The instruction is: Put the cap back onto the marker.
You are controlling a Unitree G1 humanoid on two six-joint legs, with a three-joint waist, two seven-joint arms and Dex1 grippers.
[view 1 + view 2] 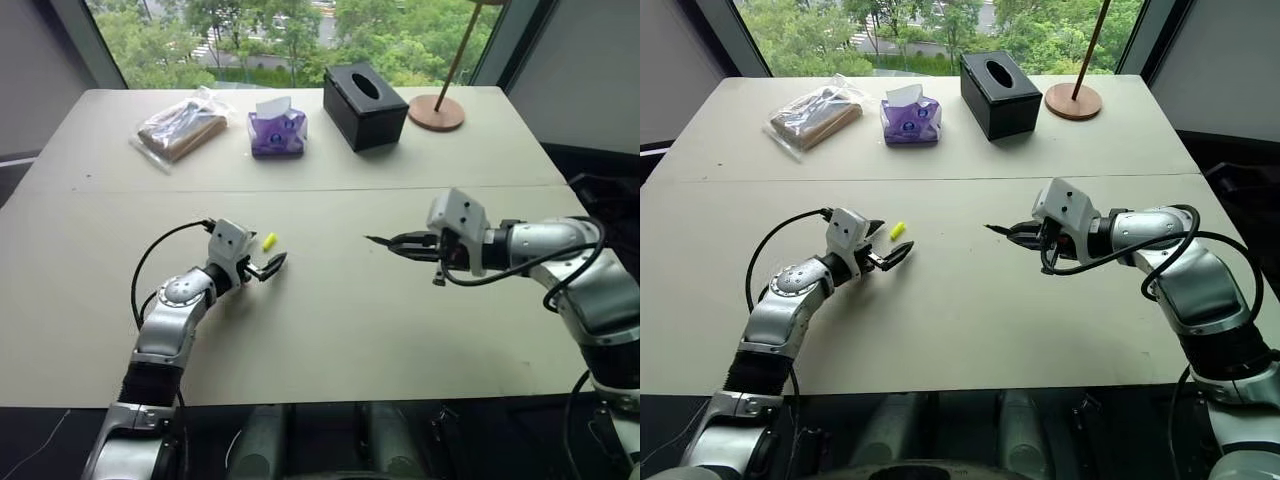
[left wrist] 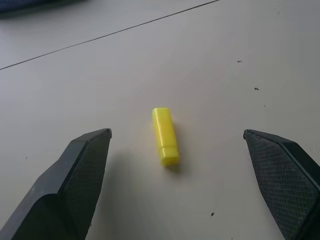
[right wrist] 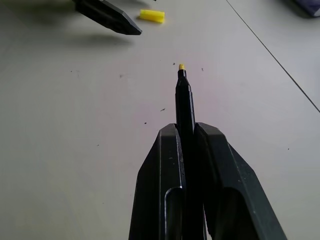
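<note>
The cap (image 1: 269,241), light, hard and likely slippery, is lying left of centre on the table (image 1: 330,330) between the wide-open left gripper (image 2: 177,145), probably wanting a mid-body pinch, while the right gripper (image 3: 186,131) is clamping the stiff marker (image 3: 184,100)

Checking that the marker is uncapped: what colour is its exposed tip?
Yellow, on the marker's black barrel; clearest in the right wrist view.

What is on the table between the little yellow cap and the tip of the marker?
Nothing: bare table between the cap and the marker tip, seen in both eye views.
</note>
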